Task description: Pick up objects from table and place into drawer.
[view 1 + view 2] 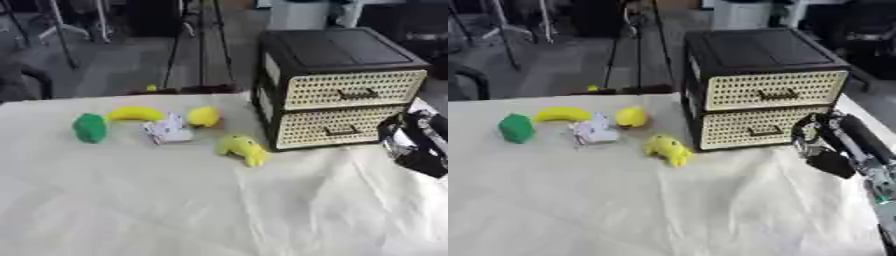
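black right hand (826, 145) blurred beside drawer unit (763, 90), fingers unclear

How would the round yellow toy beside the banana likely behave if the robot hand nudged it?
The round yellow toy looks lemon-shaped, so it would probably roll or wobble. It seems small and likely light. The wrinkled cloth may slow it.

Black drawer unit (337, 85) with cream perforated fronts, yellow banana (134, 114), green toy (89, 128), cream tablecloth (175, 210).
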`<act>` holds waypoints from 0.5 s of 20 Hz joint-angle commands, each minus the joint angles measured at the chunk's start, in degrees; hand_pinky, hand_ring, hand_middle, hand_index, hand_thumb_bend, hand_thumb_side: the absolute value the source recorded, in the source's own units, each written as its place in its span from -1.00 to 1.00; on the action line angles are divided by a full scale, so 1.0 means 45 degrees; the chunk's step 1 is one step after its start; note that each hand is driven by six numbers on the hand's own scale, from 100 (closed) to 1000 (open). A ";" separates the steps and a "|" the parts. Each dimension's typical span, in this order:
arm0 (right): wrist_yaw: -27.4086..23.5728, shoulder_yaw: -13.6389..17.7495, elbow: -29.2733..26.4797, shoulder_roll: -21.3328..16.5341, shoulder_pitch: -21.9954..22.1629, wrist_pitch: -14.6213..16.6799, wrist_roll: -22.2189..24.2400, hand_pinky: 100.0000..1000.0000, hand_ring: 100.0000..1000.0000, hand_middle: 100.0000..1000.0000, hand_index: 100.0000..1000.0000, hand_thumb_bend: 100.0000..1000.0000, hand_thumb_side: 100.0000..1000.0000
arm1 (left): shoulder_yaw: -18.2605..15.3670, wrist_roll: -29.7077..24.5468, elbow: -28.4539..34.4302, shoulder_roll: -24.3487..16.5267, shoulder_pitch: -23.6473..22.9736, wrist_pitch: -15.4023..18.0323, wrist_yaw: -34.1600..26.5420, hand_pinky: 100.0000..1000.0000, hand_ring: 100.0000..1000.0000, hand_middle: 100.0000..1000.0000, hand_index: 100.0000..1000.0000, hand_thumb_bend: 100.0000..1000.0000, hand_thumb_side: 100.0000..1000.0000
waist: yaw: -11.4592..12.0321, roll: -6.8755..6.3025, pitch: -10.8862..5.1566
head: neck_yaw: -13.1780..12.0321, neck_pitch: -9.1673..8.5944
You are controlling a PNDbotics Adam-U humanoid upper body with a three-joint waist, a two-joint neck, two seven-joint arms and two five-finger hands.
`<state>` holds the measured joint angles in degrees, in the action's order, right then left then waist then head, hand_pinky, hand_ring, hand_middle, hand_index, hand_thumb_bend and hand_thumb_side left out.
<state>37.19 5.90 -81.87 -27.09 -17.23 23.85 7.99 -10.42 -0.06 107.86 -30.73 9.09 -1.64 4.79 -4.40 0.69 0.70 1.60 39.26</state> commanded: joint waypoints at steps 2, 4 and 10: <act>0.0091 -0.0071 0.0417 -0.0606 -0.0504 0.0179 0.0014 -1.00 -1.00 -1.00 0.25 -1.00 0.35 | -0.0117 -0.0035 0.0139 -0.0195 0.0141 0.0021 -0.0007 0.06 -0.15 0.07 0.40 -0.08 0.64 | 0.0014 0.0003 -0.0084 | 0.0039 0.0025; 0.0160 -0.0135 0.0682 -0.0678 -0.0710 0.0240 0.0020 -1.00 -1.00 -1.00 0.25 -1.00 0.34 | -0.0117 -0.0034 0.0141 -0.0196 0.0150 0.0023 -0.0015 0.06 -0.15 0.07 0.40 -0.08 0.64 | 0.0026 0.0006 -0.0089 | 0.0051 0.0038; 0.0430 -0.0326 0.1642 -0.0777 -0.1445 0.0428 0.0044 -1.00 -1.00 -1.00 0.26 -1.00 0.35 | -0.0108 -0.0046 0.0144 -0.0179 0.0158 0.0027 -0.0030 0.06 -0.15 0.07 0.40 -0.08 0.64 | 0.0078 -0.0004 -0.0085 | 0.0088 0.0037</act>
<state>38.45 4.35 -74.79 -28.49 -22.54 25.44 8.22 -10.42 -0.18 107.86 -30.70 9.10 -1.64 4.78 -4.12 0.76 0.70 1.81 39.26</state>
